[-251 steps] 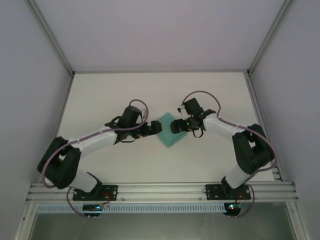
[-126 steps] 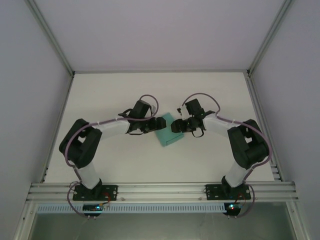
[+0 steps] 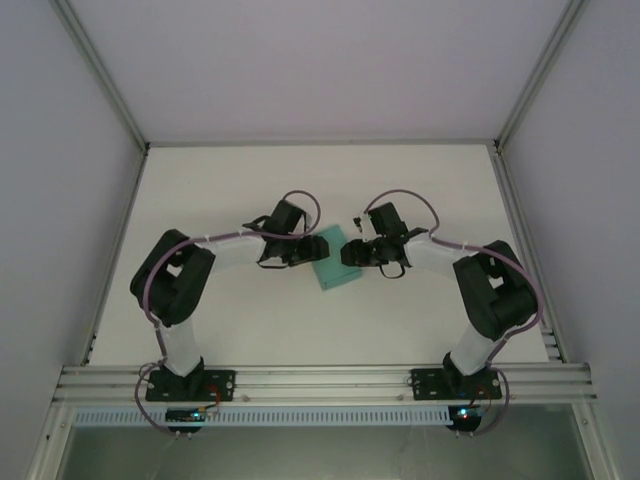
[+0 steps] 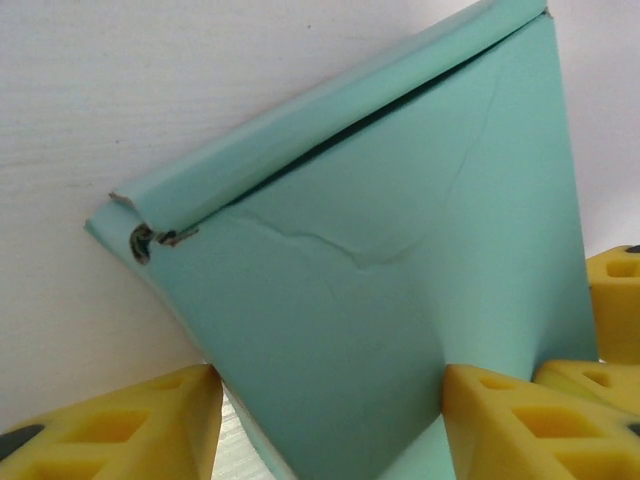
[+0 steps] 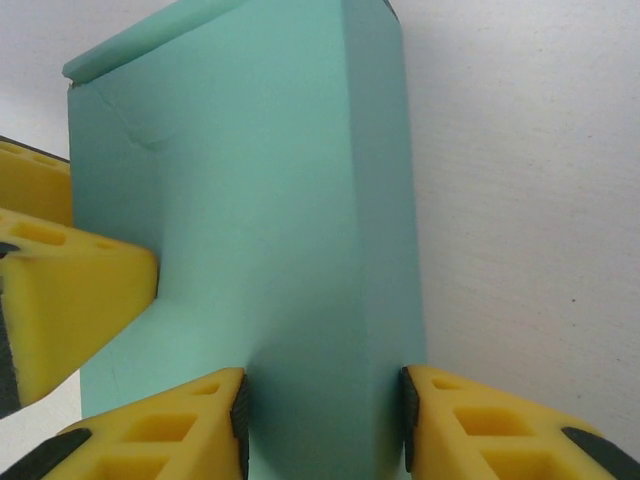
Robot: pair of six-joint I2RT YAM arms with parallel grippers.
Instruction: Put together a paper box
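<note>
The left gripper's [image 4: 330,400] yellow fingers [image 4: 130,425] pinch one corner of the paper box [image 4: 400,230], one on each side, with card touching both tips. The right gripper's [image 5: 320,410] fingers [image 5: 500,430] press against the top face and outer side of a long edge of the paper box [image 5: 260,220].

The left wrist view shows a crease running across the teal face, a long flap along the far edge with a dark gap under it, and a frayed corner. Only the flap's edge can be made out from above. A yellow finger of the right gripper [image 4: 615,300] shows at the right edge of that view. The right wrist view shows a smoother face with a straight fold down its length. A finger of the left gripper [image 5: 70,300] reaches in from the left, touching the card.

From above, the left gripper [image 3: 303,253] and right gripper [image 3: 350,253] face each other. The paper box [image 3: 333,262] sits between them as a small tilted rectangle, one corner pointing toward the near rail [image 3: 320,380]. It sits about mid-table [image 3: 250,180].

Bare tabletop stretches from the box to the far wall and also toward the near rail. The side edges and the frame posts are well apart from it. Both elbows bow outward, the left toward the left edge and the right near the right edge.
</note>
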